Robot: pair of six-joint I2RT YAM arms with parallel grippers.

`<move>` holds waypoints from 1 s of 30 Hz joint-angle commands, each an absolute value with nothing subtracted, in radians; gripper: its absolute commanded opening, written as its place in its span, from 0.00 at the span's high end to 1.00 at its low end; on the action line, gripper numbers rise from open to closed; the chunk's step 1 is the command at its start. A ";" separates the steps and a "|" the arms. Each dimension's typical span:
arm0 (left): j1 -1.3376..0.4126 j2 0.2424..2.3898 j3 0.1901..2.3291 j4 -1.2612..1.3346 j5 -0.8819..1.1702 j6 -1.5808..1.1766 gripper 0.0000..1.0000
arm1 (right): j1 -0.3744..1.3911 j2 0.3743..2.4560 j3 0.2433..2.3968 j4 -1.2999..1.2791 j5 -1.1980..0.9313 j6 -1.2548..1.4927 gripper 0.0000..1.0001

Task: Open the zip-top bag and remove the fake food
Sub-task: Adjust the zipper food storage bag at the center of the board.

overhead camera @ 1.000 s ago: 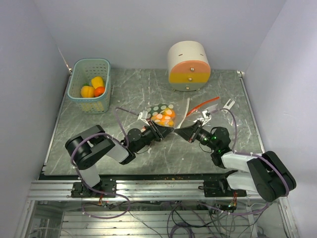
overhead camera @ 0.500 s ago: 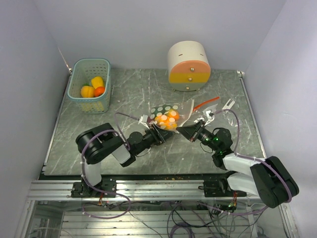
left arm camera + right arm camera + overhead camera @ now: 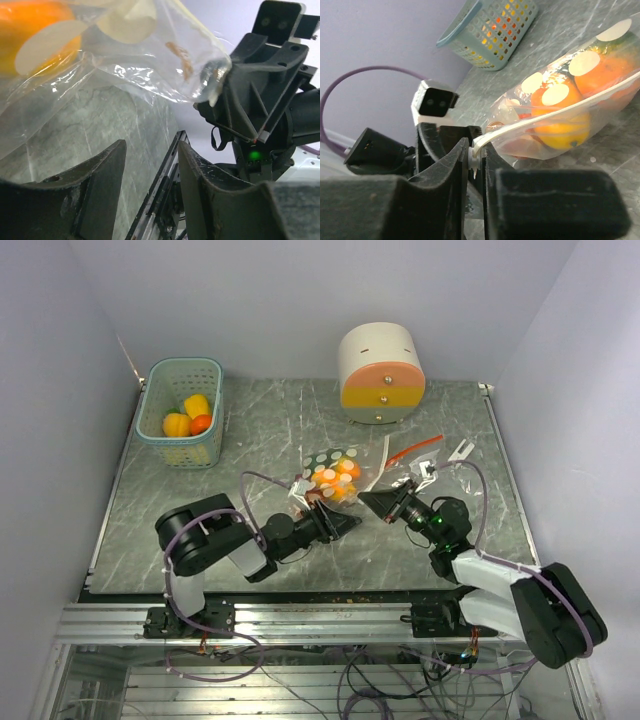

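Observation:
The clear zip-top bag (image 3: 335,475) with pale dots lies mid-table, holding orange and yellow fake food (image 3: 340,483). In the right wrist view my right gripper (image 3: 476,156) is shut on the white zip end of the bag (image 3: 555,107), with the fake food (image 3: 600,75) visible through the plastic. From above, the right gripper (image 3: 368,500) sits at the bag's near right corner. My left gripper (image 3: 350,524) is just in front of the bag. It stands open (image 3: 151,147) with nothing between its fingers, and the bag (image 3: 125,55) hangs above them.
A teal basket (image 3: 181,410) at the back left holds yellow and orange fruit pieces (image 3: 186,418). A cream-and-orange round container (image 3: 380,373) stands at the back. A red strip (image 3: 415,448) and a white piece (image 3: 462,450) lie right of the bag.
My left gripper has opened, let go of the bag and drawn back toward the near edge. The right gripper keeps its hold on the zip end.

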State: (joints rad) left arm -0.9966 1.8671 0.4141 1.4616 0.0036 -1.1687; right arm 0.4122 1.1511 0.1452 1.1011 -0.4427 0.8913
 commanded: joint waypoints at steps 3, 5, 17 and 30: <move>-0.998 1.701 0.360 1.510 -0.075 -0.971 0.44 | 0.407 1.050 0.260 0.774 -0.373 0.807 0.76; -1.000 1.612 0.377 1.352 -0.099 -0.897 0.44 | 0.407 1.032 0.295 0.711 -0.365 0.780 0.88; -1.170 1.273 0.564 0.563 -0.487 -0.345 0.31 | 0.413 0.910 0.391 0.532 -0.325 0.766 1.00; -1.339 1.309 0.554 0.845 -0.805 0.068 0.02 | 0.433 0.757 0.460 0.427 -0.352 0.813 1.00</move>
